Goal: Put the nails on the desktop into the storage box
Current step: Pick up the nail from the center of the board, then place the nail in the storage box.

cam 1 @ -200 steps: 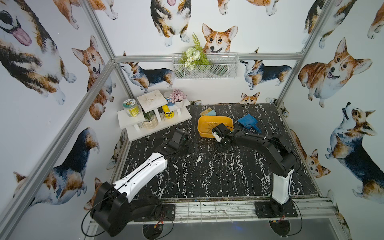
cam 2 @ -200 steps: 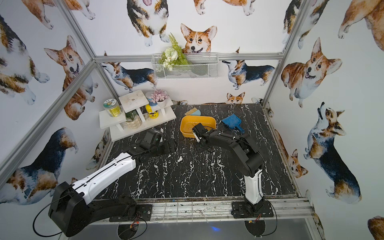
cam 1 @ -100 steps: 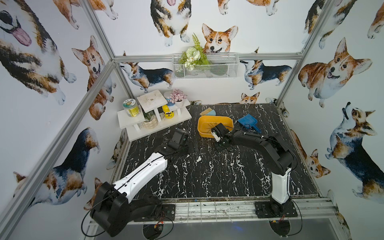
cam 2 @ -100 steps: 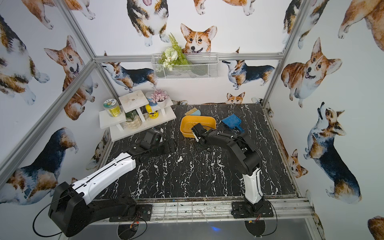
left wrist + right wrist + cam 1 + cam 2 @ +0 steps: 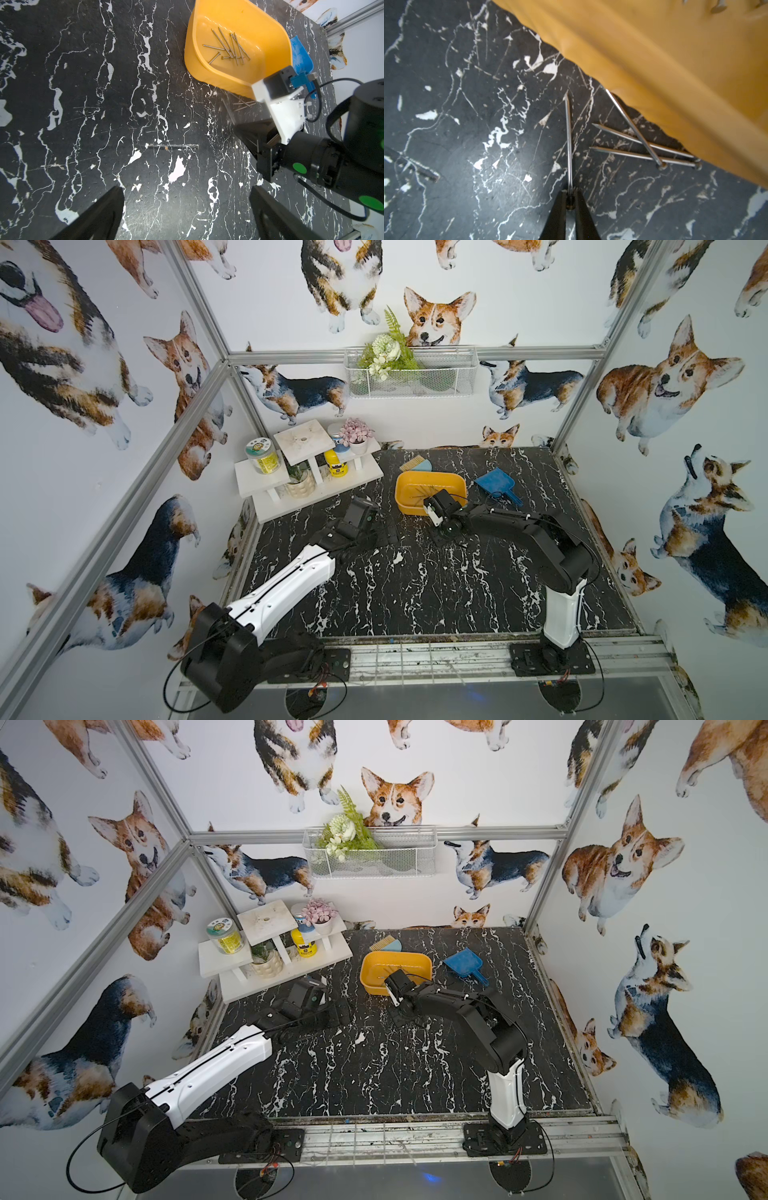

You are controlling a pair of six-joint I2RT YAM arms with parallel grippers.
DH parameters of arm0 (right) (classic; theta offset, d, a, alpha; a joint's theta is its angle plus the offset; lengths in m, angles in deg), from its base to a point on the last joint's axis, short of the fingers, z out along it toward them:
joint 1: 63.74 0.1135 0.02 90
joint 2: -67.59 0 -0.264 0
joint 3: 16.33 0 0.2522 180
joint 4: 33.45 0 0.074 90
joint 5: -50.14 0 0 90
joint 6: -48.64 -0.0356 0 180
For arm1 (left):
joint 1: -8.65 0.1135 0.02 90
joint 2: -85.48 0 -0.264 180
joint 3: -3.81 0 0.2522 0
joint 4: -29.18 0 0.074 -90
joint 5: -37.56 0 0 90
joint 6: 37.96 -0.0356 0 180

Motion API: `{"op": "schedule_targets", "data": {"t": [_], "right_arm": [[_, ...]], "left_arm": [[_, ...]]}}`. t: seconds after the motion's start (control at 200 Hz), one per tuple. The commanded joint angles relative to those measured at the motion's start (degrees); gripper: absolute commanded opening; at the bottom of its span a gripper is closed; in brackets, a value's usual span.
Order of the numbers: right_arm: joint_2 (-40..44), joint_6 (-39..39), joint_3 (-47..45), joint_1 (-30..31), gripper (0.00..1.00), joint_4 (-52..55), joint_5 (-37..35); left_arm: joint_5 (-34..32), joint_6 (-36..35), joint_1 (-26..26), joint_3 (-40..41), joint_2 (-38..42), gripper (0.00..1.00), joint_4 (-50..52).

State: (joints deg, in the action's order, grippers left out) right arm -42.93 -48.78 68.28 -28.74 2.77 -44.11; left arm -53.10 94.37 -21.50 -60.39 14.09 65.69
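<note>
The yellow-orange storage box (image 5: 402, 493) (image 5: 368, 973) (image 5: 276, 37) stands at the back of the black marble desktop (image 5: 436, 593). Several grey nails (image 5: 228, 47) lie inside it. Three more nails (image 5: 643, 145) (image 5: 243, 104) lie crossed on the desktop against its near wall (image 5: 654, 52). My right gripper (image 5: 570, 196) (image 5: 441, 536) is down at the desktop beside them. It is shut on the head end of another nail (image 5: 568, 141), which lies flat and points towards the box. My left gripper (image 5: 187, 209) (image 5: 384, 537) hovers open over bare marble, holding nothing.
A blue dustpan (image 5: 496, 485) lies right of the box and a small brush (image 5: 415, 465) behind it. The white tiered shelf (image 5: 307, 485) with jars and plants fills the back left corner. A dark straight mark (image 5: 172, 146) runs across the marble between the arms.
The right gripper's jaws have narrowed onto the nail, and its arm has edged slightly towards the box. The left arm has not moved.
</note>
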Motion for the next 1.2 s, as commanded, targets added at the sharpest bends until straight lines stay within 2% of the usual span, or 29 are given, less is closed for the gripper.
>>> {"op": "schedule_targets", "data": {"t": [0.0,0.39,0.816,1.016,1.196], "right_arm": [[1.0,-1.2,-1.6,0.6,0.11,1.7,0.5],[3.4,-2.5,-4.1,1.8,0.0,0.9,1.7],[13.0,-3.5,-5.1,2.3,0.0,3.3,3.9],[14.9,-1.2,0.9,1.6,0.0,6.2,1.6],[9.3,0.6,11.2,-2.3,0.0,8.5,2.8]], "left_arm": [[0.4,-0.1,0.0,-0.5,-0.3,1.0,-1.6],[0.1,0.0,0.0,-0.8,0.1,1.0,-1.2],[-0.3,-0.1,0.0,-1.0,0.3,1.0,-1.0],[-0.4,-0.3,0.0,-1.7,0.2,1.0,-0.7],[-0.5,-0.3,0.0,-2.2,0.2,1.0,-0.3]]}}
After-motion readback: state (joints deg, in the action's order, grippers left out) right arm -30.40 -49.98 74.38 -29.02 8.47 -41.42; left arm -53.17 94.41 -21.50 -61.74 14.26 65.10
